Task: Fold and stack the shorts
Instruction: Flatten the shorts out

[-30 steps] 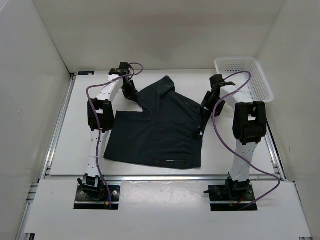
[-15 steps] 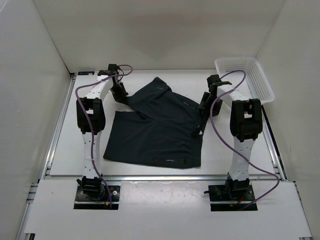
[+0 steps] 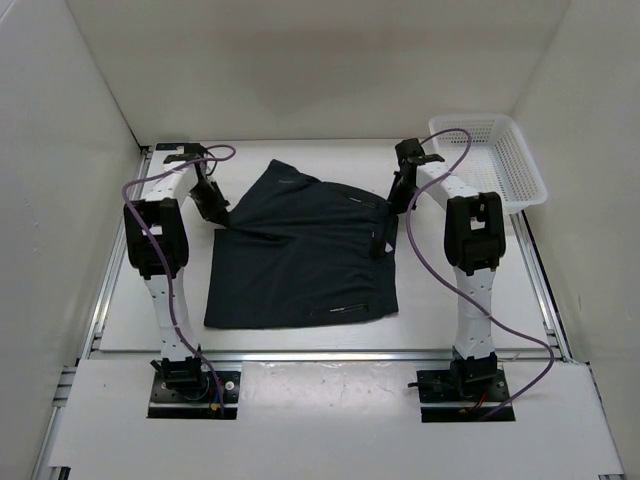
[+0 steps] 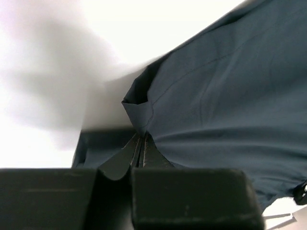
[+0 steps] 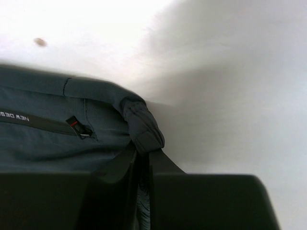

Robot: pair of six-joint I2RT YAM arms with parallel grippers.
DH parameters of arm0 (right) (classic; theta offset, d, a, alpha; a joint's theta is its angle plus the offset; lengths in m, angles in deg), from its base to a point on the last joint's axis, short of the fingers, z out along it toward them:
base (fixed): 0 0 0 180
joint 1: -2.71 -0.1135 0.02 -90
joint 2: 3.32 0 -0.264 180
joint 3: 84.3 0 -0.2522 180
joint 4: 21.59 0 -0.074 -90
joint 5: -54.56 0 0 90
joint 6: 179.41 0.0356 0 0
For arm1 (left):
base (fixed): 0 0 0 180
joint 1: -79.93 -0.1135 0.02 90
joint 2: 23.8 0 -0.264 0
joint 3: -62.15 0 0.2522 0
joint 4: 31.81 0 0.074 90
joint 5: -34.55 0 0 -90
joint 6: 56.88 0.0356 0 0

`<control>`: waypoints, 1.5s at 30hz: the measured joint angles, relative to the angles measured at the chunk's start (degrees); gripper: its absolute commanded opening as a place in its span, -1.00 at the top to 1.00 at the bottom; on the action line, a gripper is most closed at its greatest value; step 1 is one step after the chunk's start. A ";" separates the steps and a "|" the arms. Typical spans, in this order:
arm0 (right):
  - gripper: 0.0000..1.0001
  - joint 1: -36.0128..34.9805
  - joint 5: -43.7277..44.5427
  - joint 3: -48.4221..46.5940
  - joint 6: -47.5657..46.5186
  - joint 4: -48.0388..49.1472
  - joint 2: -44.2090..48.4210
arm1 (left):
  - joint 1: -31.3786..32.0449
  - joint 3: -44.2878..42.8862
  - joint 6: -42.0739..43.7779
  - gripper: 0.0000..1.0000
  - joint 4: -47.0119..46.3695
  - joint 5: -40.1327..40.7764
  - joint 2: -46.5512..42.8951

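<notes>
Left gripper pinches the shorts at 10 o'clock, right gripper pinches at 2, so I'd drag both corners evenly toward 6.

left claw clamped, right claw clamped

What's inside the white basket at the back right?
In the white basket only its own lattice floor shows, nothing lying in it. The right arm's purple cable crosses its left edge and hides that part.
</notes>
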 measured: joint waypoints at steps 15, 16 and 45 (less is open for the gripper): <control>1.00 -0.90 0.68 -15.74 -4.87 -3.80 -8.28 | 0.11 -16.02 -1.38 -0.08 0.81 2.45 -4.15; 1.00 -0.90 0.70 -16.48 -5.22 -4.13 -8.66 | 0.39 -19.41 -1.42 -0.11 0.61 2.40 -1.99; -0.21 -5.70 -0.70 6.88 -2.67 1.11 26.62 | -5.60 23.63 -3.69 -0.42 -2.73 6.80 -31.63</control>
